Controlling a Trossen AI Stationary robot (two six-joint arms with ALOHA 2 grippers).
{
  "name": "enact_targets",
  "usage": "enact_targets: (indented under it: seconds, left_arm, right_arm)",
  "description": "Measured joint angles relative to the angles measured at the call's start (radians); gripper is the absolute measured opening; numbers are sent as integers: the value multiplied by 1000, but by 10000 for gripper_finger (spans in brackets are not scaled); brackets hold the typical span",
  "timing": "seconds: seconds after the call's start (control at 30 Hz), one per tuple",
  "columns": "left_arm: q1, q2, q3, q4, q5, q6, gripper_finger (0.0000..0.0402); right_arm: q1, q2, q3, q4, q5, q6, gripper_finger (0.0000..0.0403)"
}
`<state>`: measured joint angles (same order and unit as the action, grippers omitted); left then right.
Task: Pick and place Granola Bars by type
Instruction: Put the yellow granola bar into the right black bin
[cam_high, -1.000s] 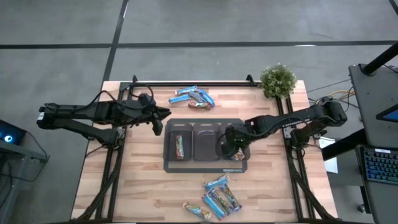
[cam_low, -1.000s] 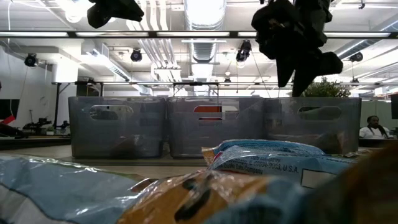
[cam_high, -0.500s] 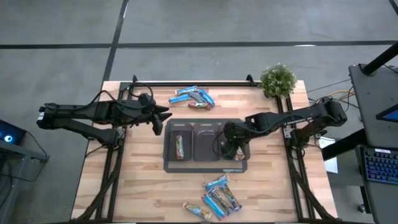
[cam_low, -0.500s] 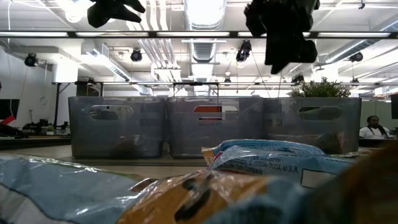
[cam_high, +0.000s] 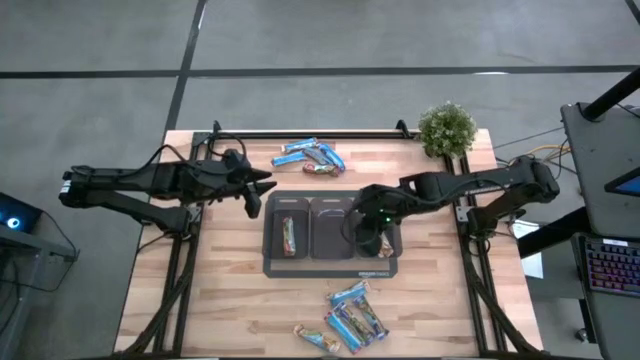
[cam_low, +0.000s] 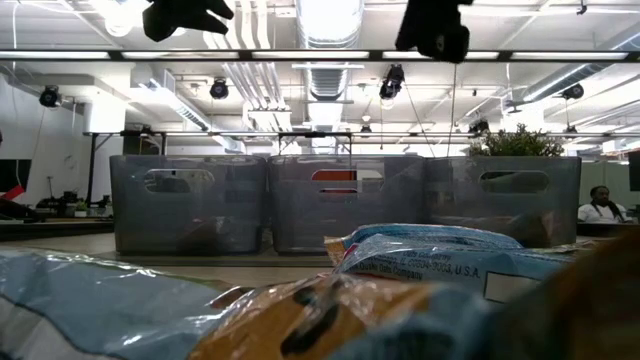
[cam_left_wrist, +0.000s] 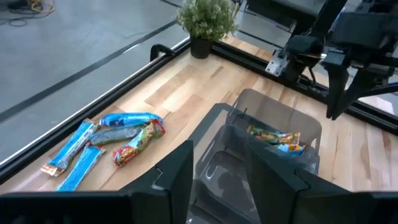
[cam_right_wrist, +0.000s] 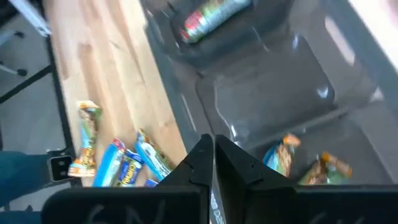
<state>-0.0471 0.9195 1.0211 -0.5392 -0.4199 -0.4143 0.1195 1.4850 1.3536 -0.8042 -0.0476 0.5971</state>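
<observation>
- Granola bars in shiny light blue, dark blue and orange-brown wrappers (cam_high: 310, 155) lie in two clusters on the wooden surface (cam_high: 220, 290), others in the grey three-compartment tray (cam_high: 331, 265).
- Right claw (cam_high: 366, 243) hangs above the tray's right compartment, fingers pressed together, empty.
- Left claw (cam_high: 262, 187) hovers beside the tray, fingers narrowly parted, empty.

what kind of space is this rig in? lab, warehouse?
Probably an open lab or workshop hall: bare concrete floor around the wooden table, exposed ceiling ducts with track lights, a desk with a keyboard beside it, and a person seated far back.
</observation>
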Motion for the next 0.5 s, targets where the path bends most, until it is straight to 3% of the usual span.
enact_targets:
  seconds: [0.5]
  left_arm:
    - [14,0,35,0,0,59,129]
  right_arm:
    - [-15,-119,5,-9,128,-32,9]
